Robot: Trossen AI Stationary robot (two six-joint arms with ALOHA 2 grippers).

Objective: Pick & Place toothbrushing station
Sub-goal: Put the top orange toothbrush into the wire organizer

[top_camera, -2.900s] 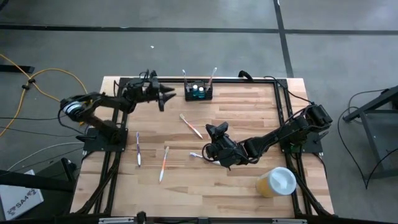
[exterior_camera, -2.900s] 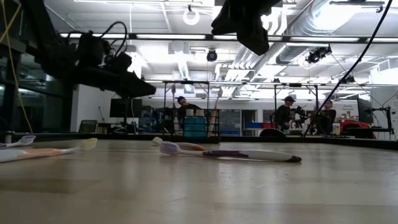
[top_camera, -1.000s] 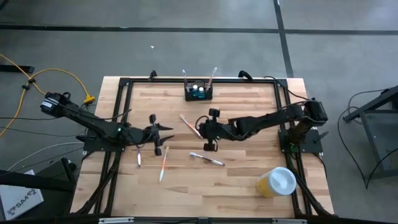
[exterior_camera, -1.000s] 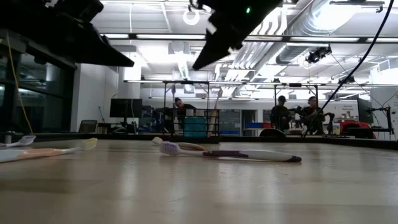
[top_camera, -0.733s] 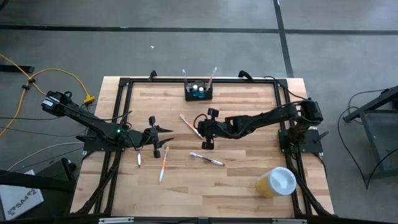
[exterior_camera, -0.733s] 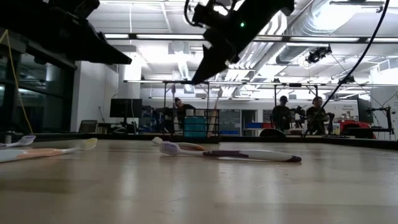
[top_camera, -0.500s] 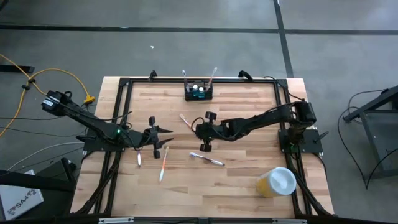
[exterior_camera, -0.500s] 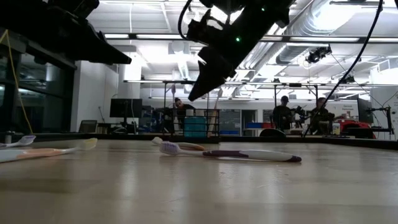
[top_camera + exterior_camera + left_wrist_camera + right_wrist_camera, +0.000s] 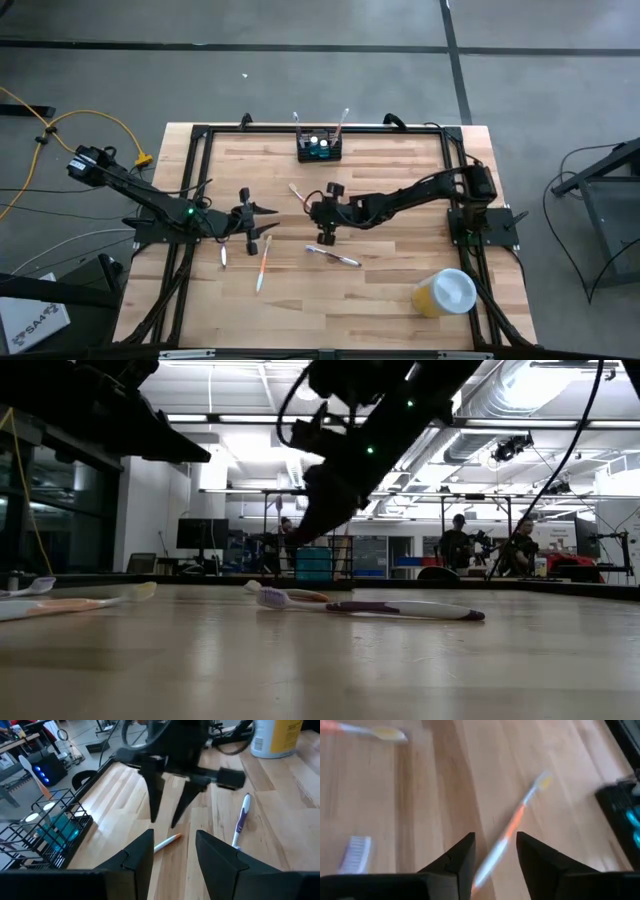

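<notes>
We're standing in a big robotics lab, open-plan and industrial. Overhead, exposed silver ducting (image 9: 520, 400) and pipework are running across a bare ceiling, with long strip lights (image 9: 250, 418) glowing between them. Far behind the right gripper (image 9: 300, 530), other black-framed test rigs (image 9: 300, 525) are standing in rows, and people (image 9: 460, 545) are sitting or working at benches cluttered with gear. From above, a butcher-block table (image 9: 390, 290) is sitting in a black metal frame on a grey concrete floor (image 9: 560, 90) marked with dark lines, and a yellow cable (image 9: 50, 125) is trailing across that floor well out beyond the left gripper (image 9: 255, 225).
</notes>
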